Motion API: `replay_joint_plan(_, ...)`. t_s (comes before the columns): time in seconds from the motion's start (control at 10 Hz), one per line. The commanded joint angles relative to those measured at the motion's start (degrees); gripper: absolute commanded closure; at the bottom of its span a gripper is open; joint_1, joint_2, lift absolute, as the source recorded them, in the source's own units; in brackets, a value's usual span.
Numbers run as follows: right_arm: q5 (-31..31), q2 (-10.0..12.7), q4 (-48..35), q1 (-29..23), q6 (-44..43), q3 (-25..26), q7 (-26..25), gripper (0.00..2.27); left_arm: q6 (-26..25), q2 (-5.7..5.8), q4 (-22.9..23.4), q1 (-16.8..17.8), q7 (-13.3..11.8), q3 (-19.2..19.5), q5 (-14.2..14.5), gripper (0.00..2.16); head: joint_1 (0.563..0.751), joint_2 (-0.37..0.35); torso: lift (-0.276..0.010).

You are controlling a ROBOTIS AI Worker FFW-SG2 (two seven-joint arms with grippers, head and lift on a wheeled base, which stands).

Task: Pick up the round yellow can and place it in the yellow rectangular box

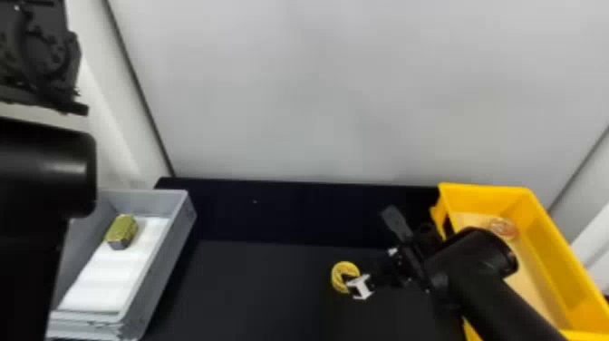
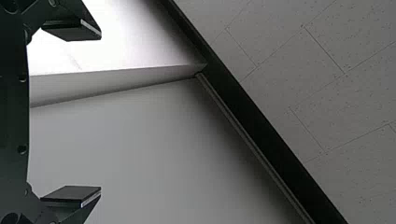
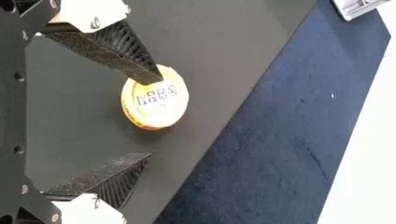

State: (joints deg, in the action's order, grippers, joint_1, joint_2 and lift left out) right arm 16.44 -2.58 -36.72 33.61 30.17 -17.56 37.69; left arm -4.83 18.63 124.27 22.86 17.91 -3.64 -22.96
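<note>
The head view has the left gripper point(image 1: 41, 59) raised at left, spread wide, in front of a grey bin point(image 1: 168, 254) holding a greenish block point(image 1: 121, 231). Right of centre, the round yellow can point(image 1: 337, 276) sits on the dark worktop point(image 1: 253, 285), one finger of the wide-spread right gripper point(image 1: 377, 254) overlapping it in view; the yellow rectangular box point(image 1: 550, 247) stands at right.

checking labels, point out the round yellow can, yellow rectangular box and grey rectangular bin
Round yellow can point(image 3: 161, 111), right wrist view, on its top face
Yellow rectangular box point(image 1: 480, 199), head view, on its far wall
Grey rectangular bin point(image 1: 157, 272), head view, on its right wall
</note>
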Motion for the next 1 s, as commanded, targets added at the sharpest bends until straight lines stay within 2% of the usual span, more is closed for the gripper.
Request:
replay_joint_plan(0.0, 0.0, 0.2, -0.1, -0.3, 0.2, 0.1, 0.3, 0.20, 0.0, 0.01, 0.0, 0.0, 0.0, -0.1, 0.1, 0.11, 0.663, 0.054, -0.010)
replay_joint_plan(0.9, -0.9, 1.0, -2.2, -0.3, -2.0, -0.6, -0.3, 0.19, -0.3, 0.27, 0.0, -0.2, -0.1, 0.0, 0.1, 0.11, 0.663, 0.054, -0.010)
